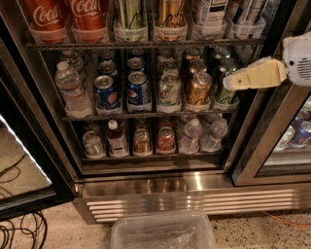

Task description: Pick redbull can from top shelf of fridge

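The fridge (160,187) stands open in front of me. Its top shelf (146,44) runs across the top of the view, fronted by clear trays. In the tray at its right end stands a slim blue and silver redbull can (245,13), cut off by the picture's top edge. My gripper (231,81), cream-coloured on a white wrist, reaches in from the right. It hangs in front of the middle shelf's right end, below and slightly left of the redbull can, touching nothing.
Red Coca-Cola cans (87,17) and tall cans fill the top shelf's left and middle. Pepsi cans (108,92), a gold can (198,90) and a water bottle (73,90) stand on the middle shelf. A clear bin (163,233) sits on the floor. The glass door (19,160) is open at left.
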